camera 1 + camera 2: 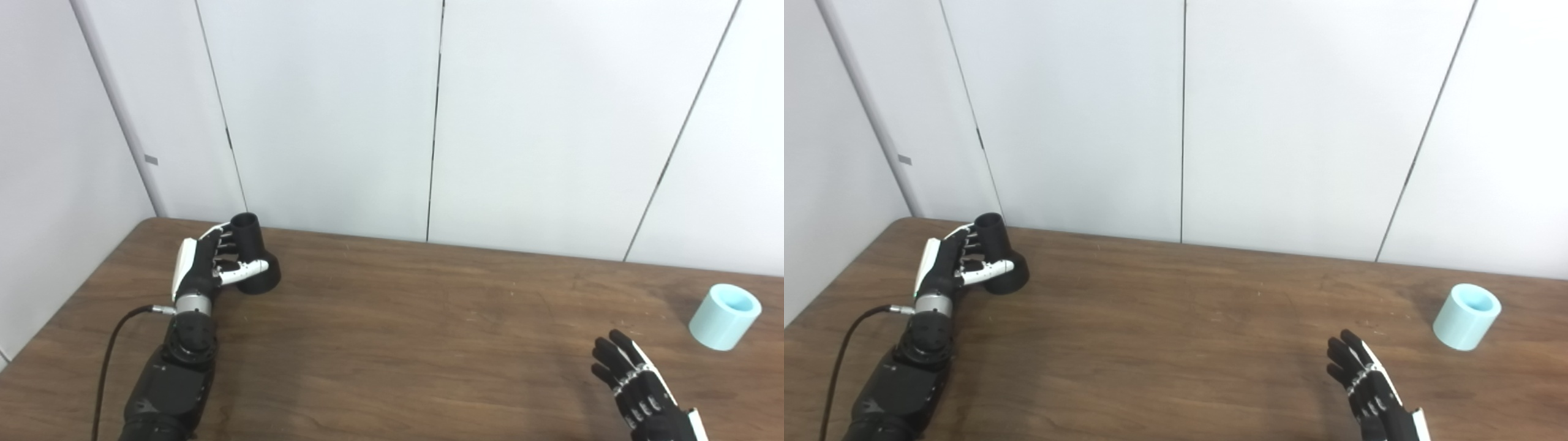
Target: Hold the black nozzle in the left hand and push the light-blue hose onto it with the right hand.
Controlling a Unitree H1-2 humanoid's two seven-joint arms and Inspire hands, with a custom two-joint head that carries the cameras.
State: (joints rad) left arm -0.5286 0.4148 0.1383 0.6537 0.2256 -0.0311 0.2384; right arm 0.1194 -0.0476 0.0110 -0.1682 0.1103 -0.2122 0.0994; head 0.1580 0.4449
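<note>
1. Brown wood-grain worktop (pixel 392 343) fills the lower half of the scene, backed by plain white wall panels (pixel 331 110) with thin dark seams.
2. At the far left of the worktop stands the black nozzle (pixel 256 257), upright, with a narrow open neck on top and a wider flared base resting on the wood.
3. The left hand (pixel 208 263), black with white trim, is wrapped around the nozzle from its left side; its fingers curl behind the neck and the white thumb (pixel 248 269) crosses the front just above the base, and the hand is still closing on the nozzle.
4. The left forearm rises from the bottom left corner, and a black cable (pixel 113 349) loops from the wrist down to the picture's edge.
5. At the far right of the worktop sits the light-blue hose (pixel 724 316), a short pale-blue tube tilted so that its open end faces up and to the right.
6. The right hand (pixel 637 386) is at the lower right, palm side toward the camera, fingers spread apart and holding nothing.
7. The right hand is near the hose but apart from it, below and to its left.
8. Nozzle and hose lie well apart, at opposite ends of the worktop.
</note>
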